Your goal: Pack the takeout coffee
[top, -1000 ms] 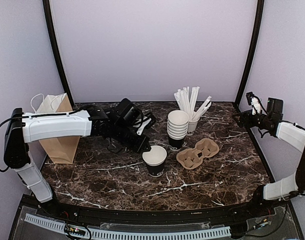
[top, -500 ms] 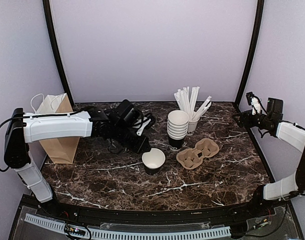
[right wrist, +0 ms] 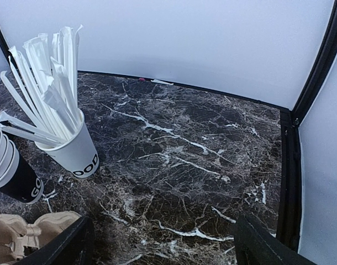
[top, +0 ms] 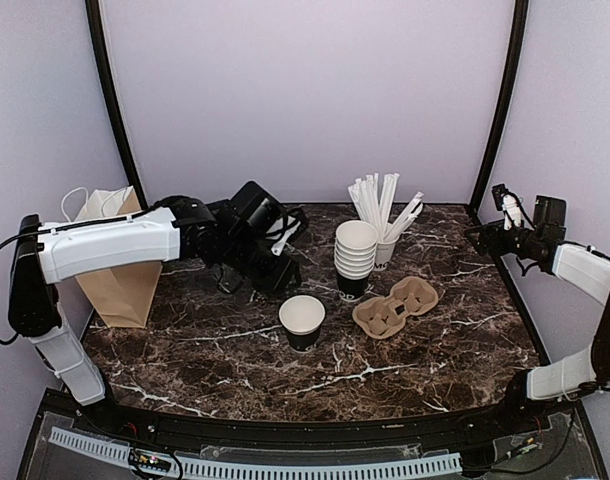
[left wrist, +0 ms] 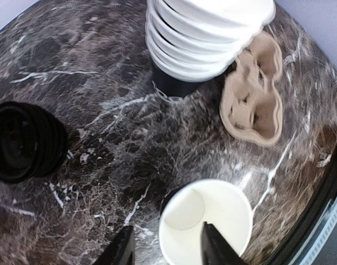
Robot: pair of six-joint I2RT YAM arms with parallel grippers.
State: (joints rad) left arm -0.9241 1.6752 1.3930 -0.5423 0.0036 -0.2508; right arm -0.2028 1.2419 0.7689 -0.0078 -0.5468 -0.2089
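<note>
Just below the middle of the top view stands the takeout coffee, a small black paper cup with a white inside. It is upright, has no lid on it, and sits near the brown moulded-pulp cup carrier to its right.

Your left gripper hangs over the cup's mouth with its jaws part-way open and nothing between them. The right gripper, at the right edge, is spread wide and empty.

Raise the left one straight up before you swing it, so no finger catches the rim and tips the cup. A lid likely comes next, so go to the ribbed black stack of plastic lids at the left of the wrist view and take only one.

Counted:
- one loose cup
- one pile of lidless black cups — five or six nested, rims too close to be sure
- one stack of lids
- one white cup of wrapped white straws
- one carrier with two wells
- one brown paper bag at the left
</note>
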